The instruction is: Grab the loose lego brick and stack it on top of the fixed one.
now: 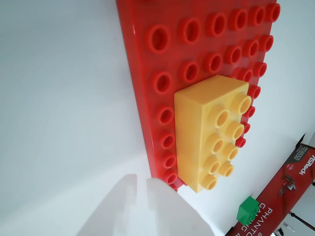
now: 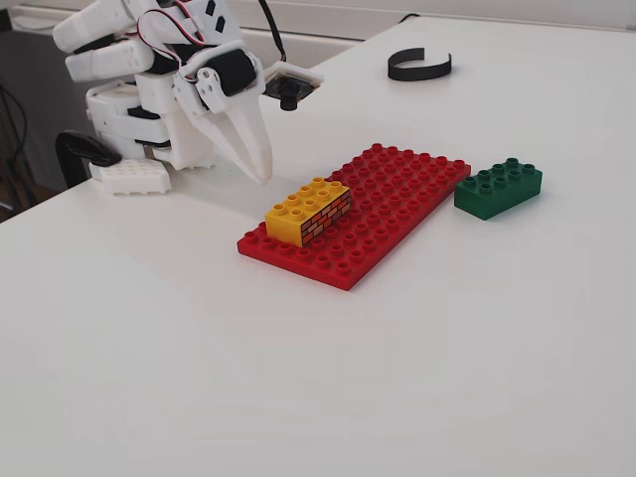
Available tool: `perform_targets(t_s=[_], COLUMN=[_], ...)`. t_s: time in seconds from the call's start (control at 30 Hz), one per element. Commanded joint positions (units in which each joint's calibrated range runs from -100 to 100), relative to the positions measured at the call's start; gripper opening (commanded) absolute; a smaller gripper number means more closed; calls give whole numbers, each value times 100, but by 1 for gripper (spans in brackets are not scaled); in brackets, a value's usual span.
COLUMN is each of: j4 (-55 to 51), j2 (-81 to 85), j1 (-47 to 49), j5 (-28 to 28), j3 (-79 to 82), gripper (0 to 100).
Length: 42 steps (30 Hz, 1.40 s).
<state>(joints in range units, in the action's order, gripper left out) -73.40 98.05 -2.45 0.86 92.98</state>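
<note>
While the claw (image 2: 260, 171) hangs low over the table (image 2: 328, 378) with its white fingers drawn together to a narrow point and holding nothing, it stands just beside the near corner of the red baseplate (image 2: 397, 189) in the fixed view. The fixed one (image 2: 310, 210) sits pressed on this plate's studs, I think so that it cannot slide when something is pushed down on it. The loose lego brick (image 2: 499, 189) lies on the table just beside the plate's far side, well apart from the claw, so the arm must reach across first.
</note>
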Motion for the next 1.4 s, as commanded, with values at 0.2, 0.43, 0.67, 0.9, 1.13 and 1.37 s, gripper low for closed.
perform_targets(t_s=[0.2, 0.43, 0.67, 0.9, 1.13, 1.37], j4=[-41, -275, -1341, -2226, -2295, -2174], j2=[-118, -1507, -6350, -9669, -12065, -14089], j1=[-52, 52, 364, 1417, 1877, 1892], j5=[-18, -164, 458, 1237, 1963, 2167], j3=[-338, -3551, -7614, -11696, -14139, -15397], gripper=[1, 0, 1, 1, 1, 1])
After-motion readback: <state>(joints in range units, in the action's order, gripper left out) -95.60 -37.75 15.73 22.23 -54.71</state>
